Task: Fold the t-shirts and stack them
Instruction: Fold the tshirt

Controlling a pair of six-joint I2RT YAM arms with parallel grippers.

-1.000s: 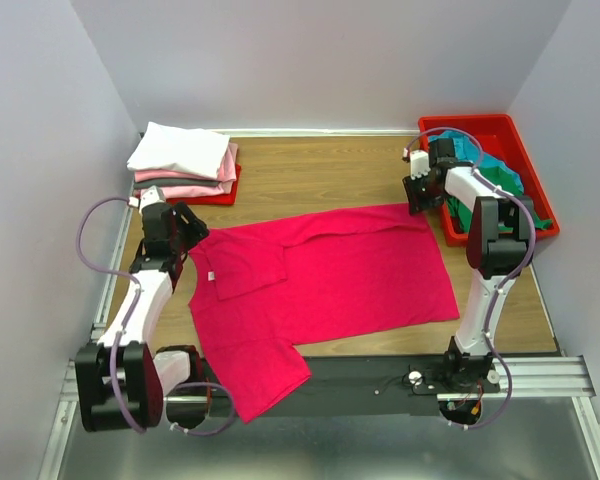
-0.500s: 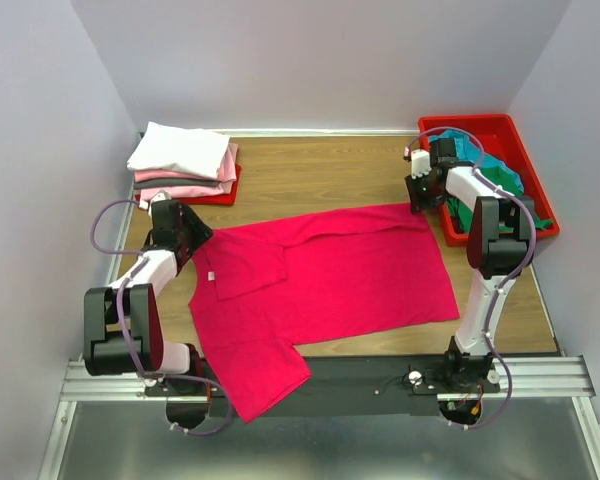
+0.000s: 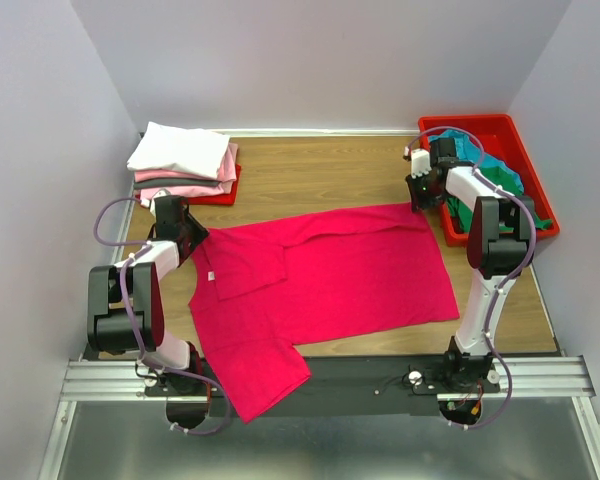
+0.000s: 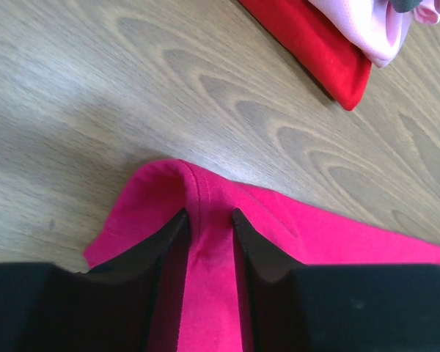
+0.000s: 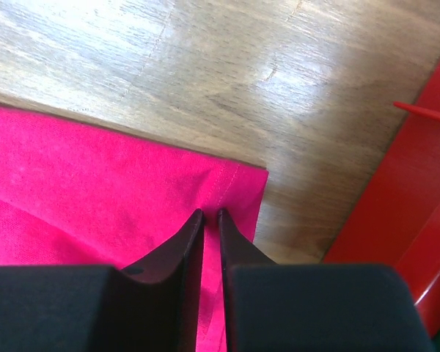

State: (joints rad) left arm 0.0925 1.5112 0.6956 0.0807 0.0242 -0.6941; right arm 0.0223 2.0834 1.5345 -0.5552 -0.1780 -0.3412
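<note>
A crimson-pink t-shirt lies spread on the wooden table, one sleeve folded in and its white neck label showing. My left gripper is at the shirt's far left corner. In the left wrist view my left gripper pinches a raised ridge of the pink cloth. My right gripper is at the shirt's far right corner. In the right wrist view my right gripper has its jaws almost together on the hem of the shirt.
A stack of folded white, pale pink and grey shirts rests on a folded red shirt at the far left, also in the left wrist view. A red bin with teal and green shirts stands at the far right, close beside my right gripper.
My left arm has folded back and its gripper has come down onto the shirt's left corner. The right gripper has barely moved. The shirt lies as before.
</note>
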